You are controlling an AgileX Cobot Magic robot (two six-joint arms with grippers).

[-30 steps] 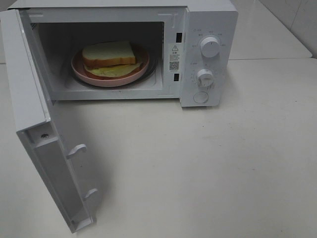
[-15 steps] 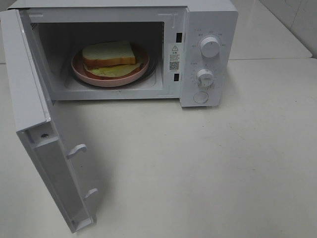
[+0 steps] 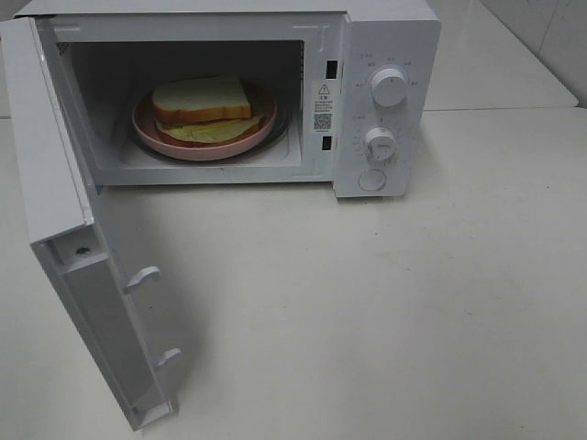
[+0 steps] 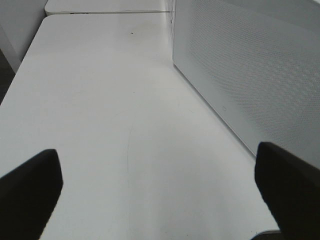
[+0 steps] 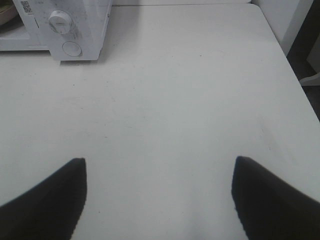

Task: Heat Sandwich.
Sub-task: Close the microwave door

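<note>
The sandwich (image 3: 202, 108), white bread with tan crust and yellow-green filling, lies on a round pink plate (image 3: 151, 131) inside the white microwave (image 3: 385, 37). The microwave door (image 3: 69, 238) stands wide open toward the front left. Neither gripper shows in the exterior view. In the left wrist view my left gripper (image 4: 160, 192) is open and empty over bare table, beside the perforated outer face of the door (image 4: 250, 65). In the right wrist view my right gripper (image 5: 159, 200) is open and empty, well back from the microwave's control panel (image 5: 65, 30).
The microwave has two dials (image 3: 389, 87) and a round button (image 3: 372, 180) on its right panel. Two latch hooks (image 3: 142, 275) stick out of the door's inner edge. The white table (image 3: 413, 302) ends at its right edge (image 5: 295, 75).
</note>
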